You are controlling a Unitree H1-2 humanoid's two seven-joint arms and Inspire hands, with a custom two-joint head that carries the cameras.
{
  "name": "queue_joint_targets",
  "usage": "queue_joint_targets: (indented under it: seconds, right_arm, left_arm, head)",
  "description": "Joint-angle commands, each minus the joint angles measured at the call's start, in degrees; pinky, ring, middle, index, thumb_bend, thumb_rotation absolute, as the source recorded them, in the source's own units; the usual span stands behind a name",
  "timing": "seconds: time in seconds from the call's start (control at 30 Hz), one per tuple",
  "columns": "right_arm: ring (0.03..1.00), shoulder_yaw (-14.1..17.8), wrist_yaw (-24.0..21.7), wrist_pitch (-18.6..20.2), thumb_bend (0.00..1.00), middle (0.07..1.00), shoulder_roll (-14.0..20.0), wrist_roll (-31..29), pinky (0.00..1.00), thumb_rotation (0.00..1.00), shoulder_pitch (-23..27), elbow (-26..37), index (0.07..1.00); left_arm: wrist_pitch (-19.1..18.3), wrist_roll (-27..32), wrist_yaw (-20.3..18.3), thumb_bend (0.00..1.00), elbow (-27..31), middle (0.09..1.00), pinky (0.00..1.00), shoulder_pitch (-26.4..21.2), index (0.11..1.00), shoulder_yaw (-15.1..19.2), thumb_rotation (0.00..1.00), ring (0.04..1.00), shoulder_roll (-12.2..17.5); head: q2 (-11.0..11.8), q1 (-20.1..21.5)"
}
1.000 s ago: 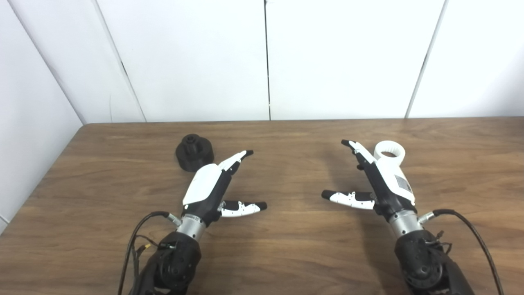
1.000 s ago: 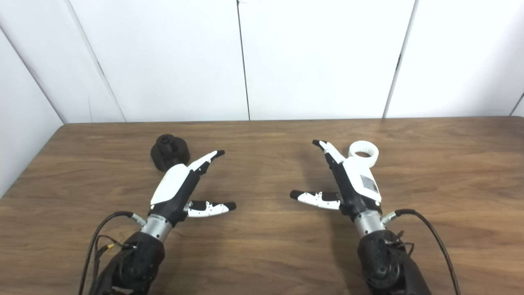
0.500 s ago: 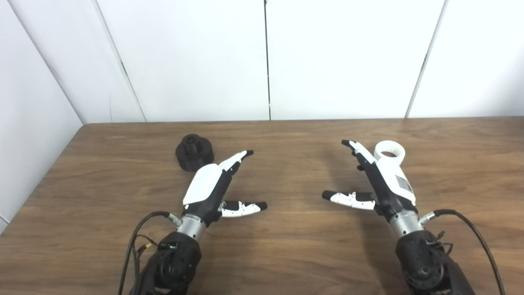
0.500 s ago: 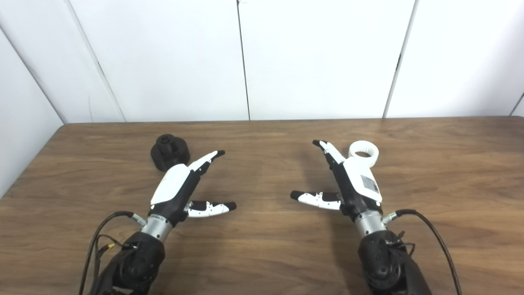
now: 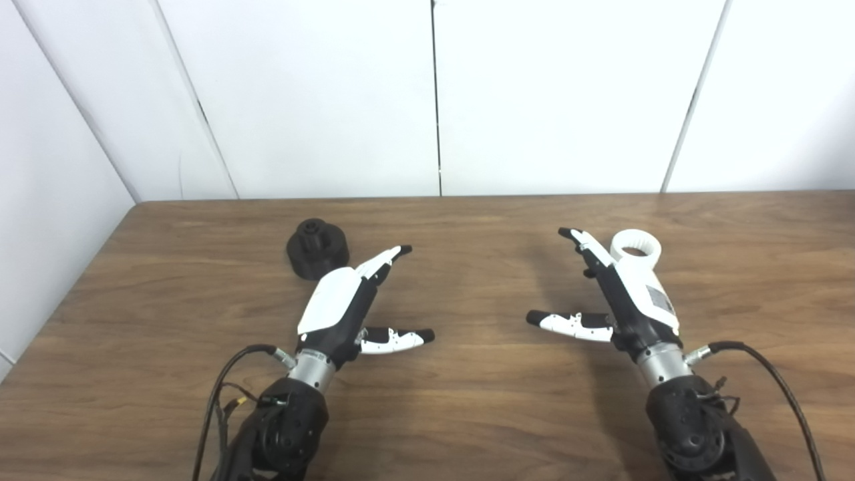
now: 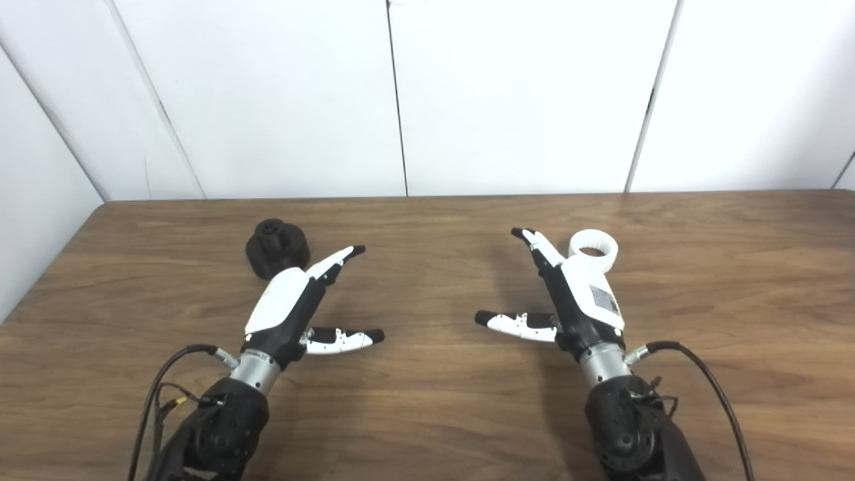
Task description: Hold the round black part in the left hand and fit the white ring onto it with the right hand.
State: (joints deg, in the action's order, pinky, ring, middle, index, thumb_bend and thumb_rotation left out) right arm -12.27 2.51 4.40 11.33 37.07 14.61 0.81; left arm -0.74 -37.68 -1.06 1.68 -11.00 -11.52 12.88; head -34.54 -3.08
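Note:
The round black part (image 5: 317, 248) stands on the wooden table (image 5: 467, 374) at the back left, a small hub on its top. My left hand (image 5: 347, 300) hovers just in front and to the right of it, open, fingers straight and thumb spread, holding nothing. The white ring (image 5: 636, 246) lies flat on the table at the right. My right hand (image 5: 618, 290) is open too, its back partly covering the ring's near edge, fingers pointing away to the ring's left.
White wall panels (image 5: 434, 100) rise behind the table's far edge. The table's left edge (image 5: 67, 300) runs well away from the black part. Black cables (image 5: 781, 394) trail from both wrists.

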Motion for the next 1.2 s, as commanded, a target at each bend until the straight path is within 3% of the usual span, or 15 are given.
queue_joint_targets:
  seconds: [0.0,1.17]
  right_arm:
    - [0.881,0.6,0.9,-1.6,0.81,0.943,0.0,-0.4,0.74,0.45,2.1,1.9,0.92]
    - [0.894,0.6,0.7,-1.4,0.82,0.945,0.1,-0.4,0.74,0.47,2.4,2.1,0.92]
  left_arm:
    - [1.8,0.4,1.4,0.79,1.2,0.924,0.8,-2.4,0.911,0.5,0.33,0.908,0.5]
    - [2.1,0.1,1.9,0.79,1.0,0.922,0.79,-2.8,0.906,0.7,0.33,0.901,0.4]
  head:
    - [0.0,0.0]
    - [0.0,0.1]
